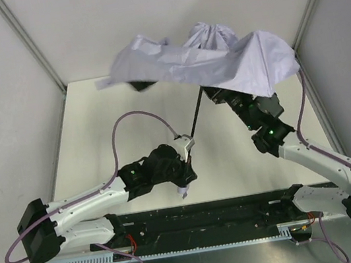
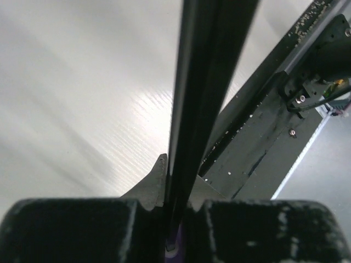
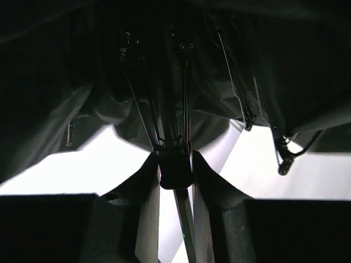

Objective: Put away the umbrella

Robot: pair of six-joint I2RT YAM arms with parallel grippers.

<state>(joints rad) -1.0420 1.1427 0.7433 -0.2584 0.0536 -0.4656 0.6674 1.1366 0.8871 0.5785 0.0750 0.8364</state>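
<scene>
Collapsing step: pale lavender fabric compact umbrella is held half-open over far end of white table. L gripper clenched on thin black shaft, R gripper on runner. Next prob: slide runner handle-ward.

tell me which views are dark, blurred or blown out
Top external: even light, sharp, the umbrella clear. Left wrist: its shaft too close, a blurred dark band; table soft with glare. Right wrist: underside of the canopy in deep shadow, table beyond blown out white.
</scene>
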